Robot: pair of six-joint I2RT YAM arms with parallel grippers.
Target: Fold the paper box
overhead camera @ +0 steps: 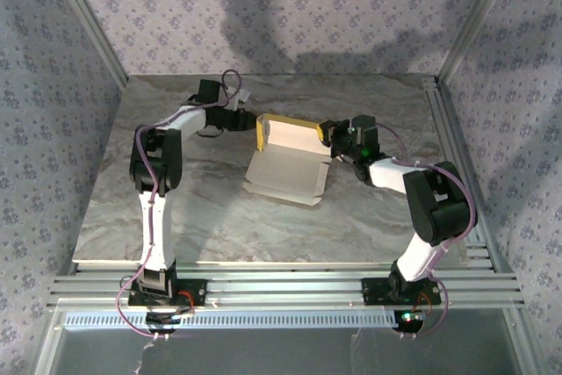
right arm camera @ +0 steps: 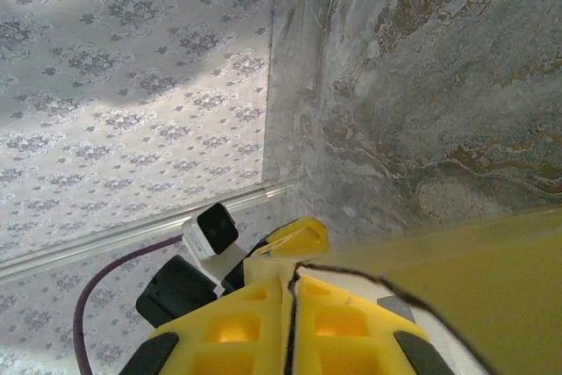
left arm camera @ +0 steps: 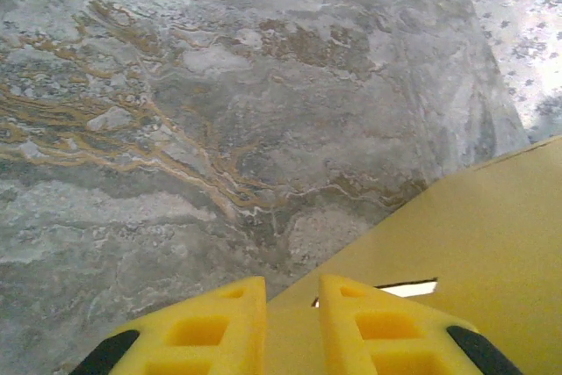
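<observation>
The paper box [overhead camera: 285, 171] lies mid-table, half folded: its white inside faces up and a yellow wall [overhead camera: 290, 129] stands along its far side. My left gripper [overhead camera: 249, 122] is at the box's left end. In the left wrist view its fingertips [left arm camera: 291, 283] are a narrow gap apart, in front of a yellow panel [left arm camera: 474, 234] with a slot, and nothing is pinched between them. My right gripper [overhead camera: 330, 140] is at the box's right end. In the right wrist view it [right arm camera: 288, 277] is shut on a thin cardboard edge of the box [right arm camera: 474, 278].
Grey marble tabletop [overhead camera: 176, 208] with aluminium rails along the front [overhead camera: 281, 287] and right side [overhead camera: 452, 138]. Patterned walls close in the back and both sides. The left arm's wrist camera [right arm camera: 211, 227] sits just beyond my right fingers.
</observation>
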